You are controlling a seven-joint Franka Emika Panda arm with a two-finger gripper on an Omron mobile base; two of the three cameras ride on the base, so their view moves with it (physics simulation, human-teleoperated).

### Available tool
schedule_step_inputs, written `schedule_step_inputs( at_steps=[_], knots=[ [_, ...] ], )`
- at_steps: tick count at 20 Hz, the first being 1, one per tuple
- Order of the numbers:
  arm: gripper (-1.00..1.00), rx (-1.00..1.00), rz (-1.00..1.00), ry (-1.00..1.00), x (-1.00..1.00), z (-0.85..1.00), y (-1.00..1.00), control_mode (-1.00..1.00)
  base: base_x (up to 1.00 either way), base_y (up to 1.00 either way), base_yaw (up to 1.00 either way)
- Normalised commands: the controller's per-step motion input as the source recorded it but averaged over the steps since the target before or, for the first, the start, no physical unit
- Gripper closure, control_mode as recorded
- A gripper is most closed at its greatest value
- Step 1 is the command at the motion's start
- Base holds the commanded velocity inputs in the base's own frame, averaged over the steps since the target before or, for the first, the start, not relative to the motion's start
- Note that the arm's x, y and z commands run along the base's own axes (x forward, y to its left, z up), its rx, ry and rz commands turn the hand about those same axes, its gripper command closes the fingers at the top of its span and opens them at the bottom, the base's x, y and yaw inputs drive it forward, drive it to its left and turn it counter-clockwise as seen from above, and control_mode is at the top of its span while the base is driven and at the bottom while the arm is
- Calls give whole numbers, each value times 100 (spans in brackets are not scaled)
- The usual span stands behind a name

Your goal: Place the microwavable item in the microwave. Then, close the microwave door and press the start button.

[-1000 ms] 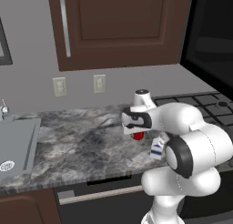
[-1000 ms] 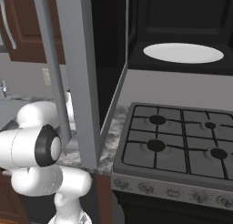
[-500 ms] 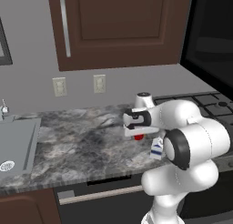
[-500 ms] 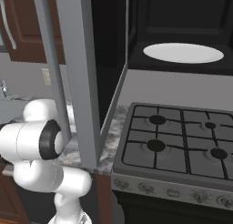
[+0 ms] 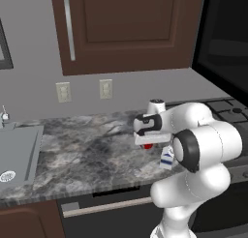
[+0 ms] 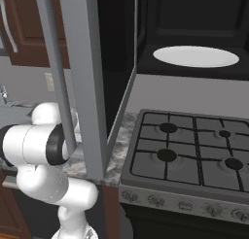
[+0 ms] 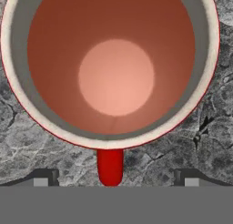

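The red cup (image 7: 116, 77) stands upright on the marble counter (image 5: 87, 150), seen from straight above in the hand view, with its small red handle (image 7: 110, 166) pointing toward the bottom edge. My gripper (image 7: 116, 177) is open right over it, fingertips (image 7: 43, 177) on either side of the handle and clear of it. From the left base camera, the gripper (image 5: 154, 141) hangs over the cup (image 5: 147, 146), mostly hiding it. The microwave (image 6: 194, 19) is open, its white turntable plate (image 6: 194, 56) showing. The microwave door (image 6: 82, 77) stands swung out, grey handle (image 6: 53, 73) toward me.
A white-and-blue milk carton (image 5: 167, 158) stands just right of the cup, close to my arm. A sink (image 5: 14, 150) is at the counter's left end. The gas stove (image 6: 194, 150) lies under the microwave. A brown cabinet (image 5: 121, 24) hangs above the counter.
The hand stays over the red cup with only a slight shift of the arm's elbow. The jaws have stayed open.
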Motion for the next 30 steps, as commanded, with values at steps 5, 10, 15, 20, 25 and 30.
schedule_step_inputs(
  at_steps=[5,10,15,20,25,30],
  knots=[
    [-100,1,0,0,5,0,-1,-100,0,0,0],
    [-100,0,0,0,2,0,0,-100,0,0,0],
    [-100,0,0,0,4,0,0,-100,0,0,0],
    [-100,0,0,0,7,0,0,-100,0,0,0],
    [-100,0,0,0,13,0,0,-100,0,0,0],
    [-100,0,0,0,10,0,0,-100,0,0,0]
  ],
)
